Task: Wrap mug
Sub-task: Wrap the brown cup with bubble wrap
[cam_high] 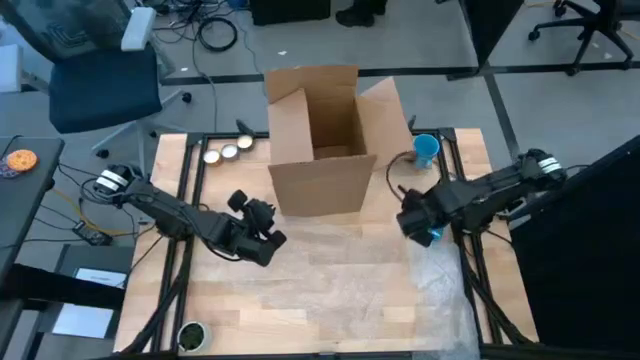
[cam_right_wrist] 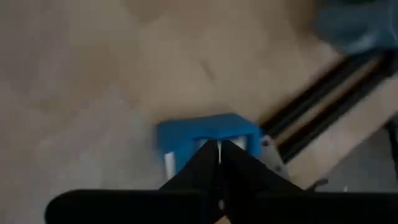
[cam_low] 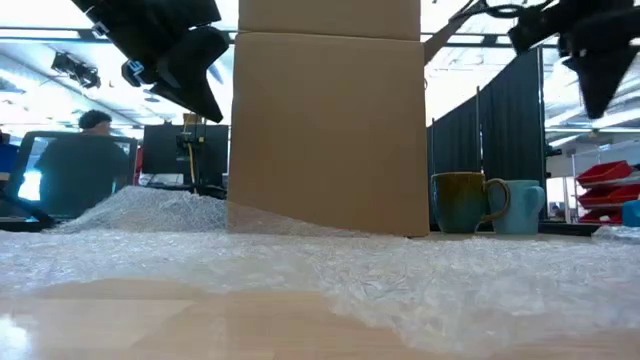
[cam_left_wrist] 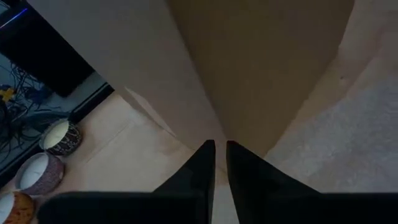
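Beside the box | left pincer narrow, empty | right pincer closed, seemingly empty

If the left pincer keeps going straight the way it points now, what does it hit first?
Most likely the cardboard box: the left pincer, fingers nearly shut, aims at its lower corner. How far off it is cannot be judged from here.

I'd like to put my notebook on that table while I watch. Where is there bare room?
Bare wood shows left of the box, between the candles and the left gripper, and along the near edge right of the small jar. The bubble wrap covers the middle. It is crowded at the far right: mugs, right gripper.
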Available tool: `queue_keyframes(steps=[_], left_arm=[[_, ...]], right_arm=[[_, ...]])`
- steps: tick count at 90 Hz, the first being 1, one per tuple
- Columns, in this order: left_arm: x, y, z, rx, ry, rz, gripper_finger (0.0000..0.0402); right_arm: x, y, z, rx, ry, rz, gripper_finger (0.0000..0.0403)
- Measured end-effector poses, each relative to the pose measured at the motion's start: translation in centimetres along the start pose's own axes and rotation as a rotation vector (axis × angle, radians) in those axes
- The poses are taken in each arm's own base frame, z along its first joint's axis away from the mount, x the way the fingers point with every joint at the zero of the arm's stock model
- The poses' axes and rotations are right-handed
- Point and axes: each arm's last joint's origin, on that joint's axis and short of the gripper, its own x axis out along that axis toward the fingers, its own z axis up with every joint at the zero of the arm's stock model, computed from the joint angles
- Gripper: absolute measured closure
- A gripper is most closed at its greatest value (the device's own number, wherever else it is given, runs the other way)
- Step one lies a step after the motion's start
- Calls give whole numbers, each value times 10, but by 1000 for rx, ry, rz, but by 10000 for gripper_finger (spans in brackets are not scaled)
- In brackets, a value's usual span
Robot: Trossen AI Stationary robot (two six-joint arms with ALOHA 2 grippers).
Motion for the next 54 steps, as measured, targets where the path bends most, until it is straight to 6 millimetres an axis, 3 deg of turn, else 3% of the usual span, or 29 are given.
queue_keyframes(steps=[7, 28, 43, 54], left_arm=[[0, 0, 0, 1, 0, 0, 375], [0, 0, 0, 1, 0, 0, 375], [0, 0, 0, 1, 0, 0, 375], [0, 0, 0, 0, 0, 0, 375]], right_arm=[[5, -14, 5, 57, 14, -4, 403], [26, -37, 13, -37, 41, -45, 395], [42, -30, 10, -158, 68, -3, 383], [41, -16, 6, -220, 21, 53, 384]])
